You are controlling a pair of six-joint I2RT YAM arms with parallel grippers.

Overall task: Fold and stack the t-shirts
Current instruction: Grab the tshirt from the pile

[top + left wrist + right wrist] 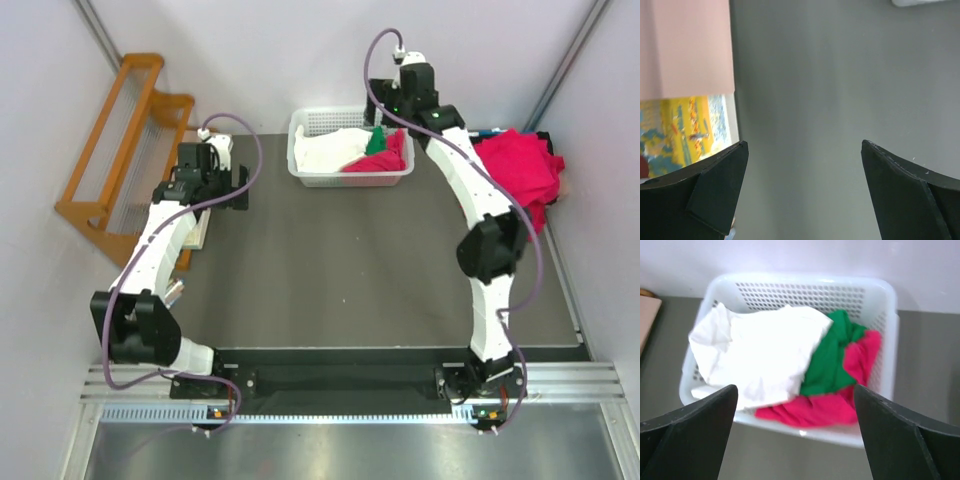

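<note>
**Both arms open-handed, shirts waiting in the basket**

The t-shirts are bunched in the white lattice basket (805, 282) at the middle of the table's (330, 270) far edge. The white t-shirt (760, 360) lies on top at the left, the green one (827, 362) is beside it, and a crimson one (815, 410) spills towards the near rim. More crimson shirts (520, 170) are heaped in the far right corner, partly over the edge.

The right gripper (795, 390) hangs over the basket with its jaws spread wide and nothing between them. To my eye it is lined up for a first pull, most likely at the green shirt, since that one lies nearest the jaws.

The left gripper (804, 143) is spread just as wide and hovers over bare mat near the left edge. It looks parked there to leave the middle free. A colourful printed item (685, 127) lies just beside it at that edge; what it is I cannot tell.

The wide dark centre is the open room for spreading a shirt. The basket wall and the orange rack (120, 150) off the left side are the things to steer clear of.
</note>
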